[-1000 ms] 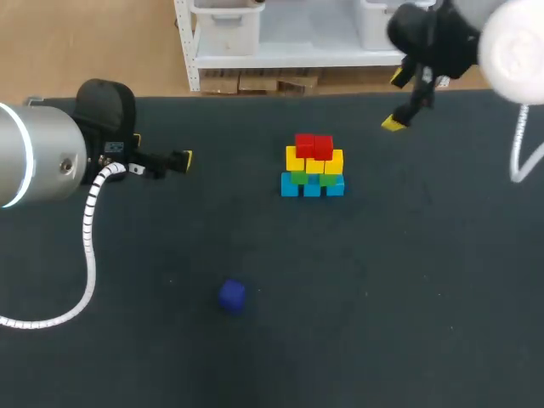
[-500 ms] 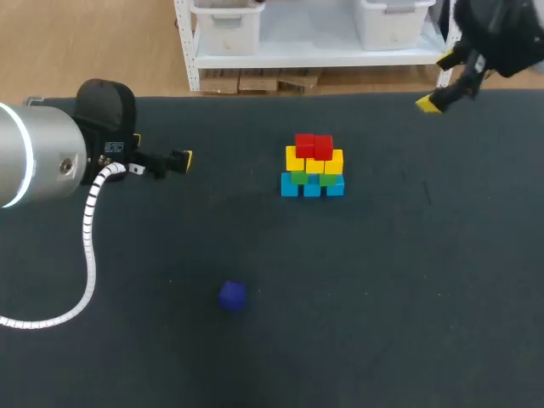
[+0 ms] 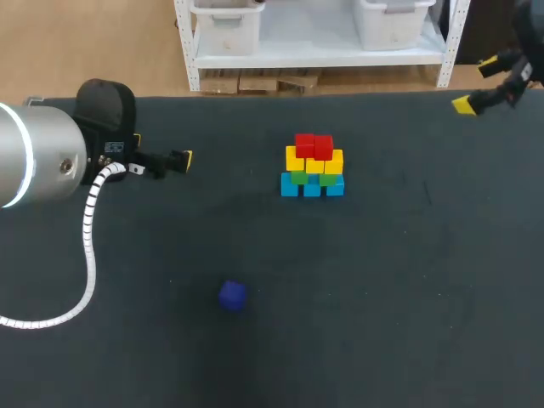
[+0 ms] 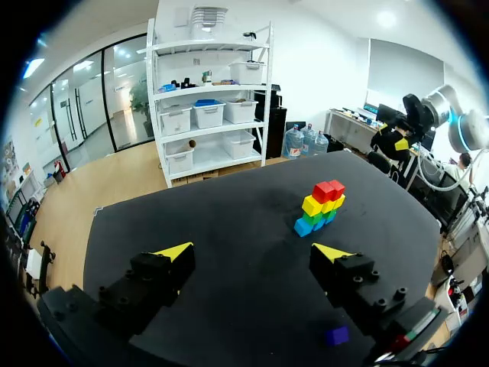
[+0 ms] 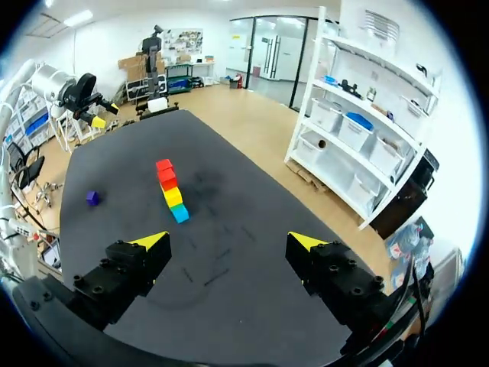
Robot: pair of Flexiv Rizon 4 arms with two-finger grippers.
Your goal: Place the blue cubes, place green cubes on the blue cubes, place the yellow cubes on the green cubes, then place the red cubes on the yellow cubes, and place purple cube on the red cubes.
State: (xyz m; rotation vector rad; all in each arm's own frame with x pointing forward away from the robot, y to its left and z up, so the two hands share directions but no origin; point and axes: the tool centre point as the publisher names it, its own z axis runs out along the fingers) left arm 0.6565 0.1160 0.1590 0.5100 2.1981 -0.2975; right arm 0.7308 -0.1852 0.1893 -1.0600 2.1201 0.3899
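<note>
Judging from the wide dark tabletop (image 3: 408, 280) down to the smallest piece, I see the main risk in the last placement. The stack (image 3: 313, 166) stands free near the middle of the tabletop with nothing bracing it, so a pincer coming in low or off-centre could clip the top row and topple it; a cube released slightly tilted or off the seam between the two top cubes could slide off and drag them with it. The pick carries its own risk; the purple cube (image 3: 232, 295) is small, and a skewed grasp could squirt it away across the cloth.

Both arms are well clear of the stack; my left pincer (image 4: 254, 251) hangs spread and empty at the left side of the tabletop; my right pincer (image 5: 228, 241) is spread and empty too, out over the far right corner.

The stack is a stepped wall; blue cubes (image 3: 312, 185) form the bottom row, green cubes (image 3: 299, 177) sit on them, yellow cubes (image 3: 314, 161) come next, and red cubes (image 3: 314, 145) top it, all looking square and tight. The purple cube lies alone near the front, well apart from the stack, nearer my left arm.
</note>
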